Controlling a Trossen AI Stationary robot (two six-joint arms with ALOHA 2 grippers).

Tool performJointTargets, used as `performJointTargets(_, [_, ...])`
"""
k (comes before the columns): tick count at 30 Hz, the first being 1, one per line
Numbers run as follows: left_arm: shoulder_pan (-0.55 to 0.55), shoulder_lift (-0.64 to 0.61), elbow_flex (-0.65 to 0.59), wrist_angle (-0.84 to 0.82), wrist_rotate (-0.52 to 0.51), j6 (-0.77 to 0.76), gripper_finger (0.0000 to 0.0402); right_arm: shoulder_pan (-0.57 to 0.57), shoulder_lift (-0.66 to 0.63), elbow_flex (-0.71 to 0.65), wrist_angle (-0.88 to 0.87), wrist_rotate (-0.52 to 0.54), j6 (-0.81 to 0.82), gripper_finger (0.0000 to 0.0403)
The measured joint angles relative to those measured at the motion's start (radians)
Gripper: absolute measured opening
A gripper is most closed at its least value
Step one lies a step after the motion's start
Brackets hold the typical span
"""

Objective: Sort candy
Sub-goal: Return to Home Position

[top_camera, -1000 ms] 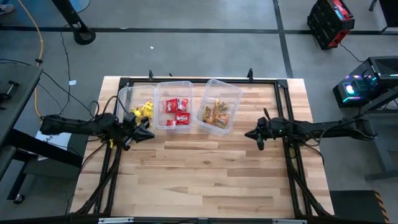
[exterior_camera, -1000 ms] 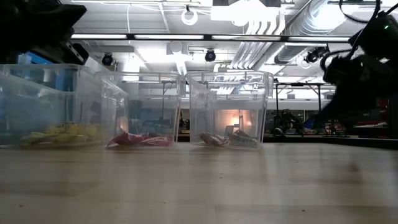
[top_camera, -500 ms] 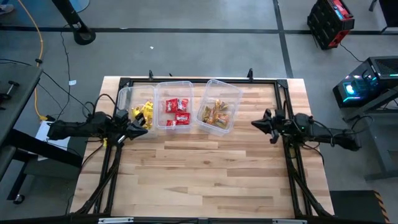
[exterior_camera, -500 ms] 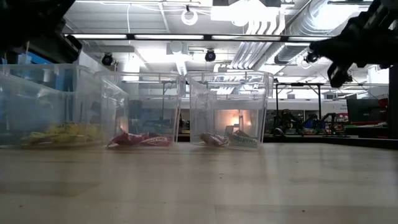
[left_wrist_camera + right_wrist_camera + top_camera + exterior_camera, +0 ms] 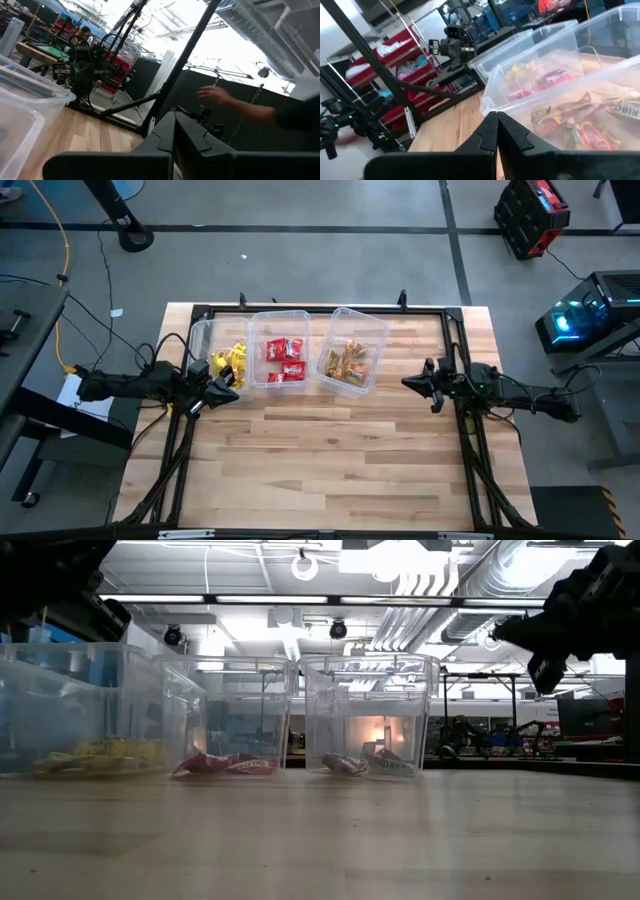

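The right arm is sitting higher above the table than a second ago, the left nearly where it was. The right arm is folding in most. The tubs are not shifting.

Left gripper (image 5: pixel 225 388) is hovering just beside the left tub (image 5: pixel 198 330), its fingers pressed together and carrying nothing. Right gripper (image 5: pixel 415 383) is hanging near the right tub (image 5: pixel 380 325), apart from it, fingers likewise together and empty.

Yellow candy (image 5: pixel 231 358) is lying in the left tub, red candy (image 5: pixel 286 358) in the middle tub (image 5: pixel 278 314), and brown-gold candy (image 5: pixel 348 361) in the right tub. No loose piece is showing on the table (image 5: pixel 330 470), so the sorting is appearing complete.

Handling judgement: the pieces are looking light, with thin, shiny wrappers likely to be slipping and crinkling under pressure. A hold across the packet's middle, or on a crimped end, is looking safest.
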Motion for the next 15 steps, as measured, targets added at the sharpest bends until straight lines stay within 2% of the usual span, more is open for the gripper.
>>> performJointTargets(15, [0.0, 0.002, 0.0, -0.01, 0.0, 0.0, 0.0, 0.0, 0.013, 0.001, -0.002, 0.004, -0.001, 0.0])
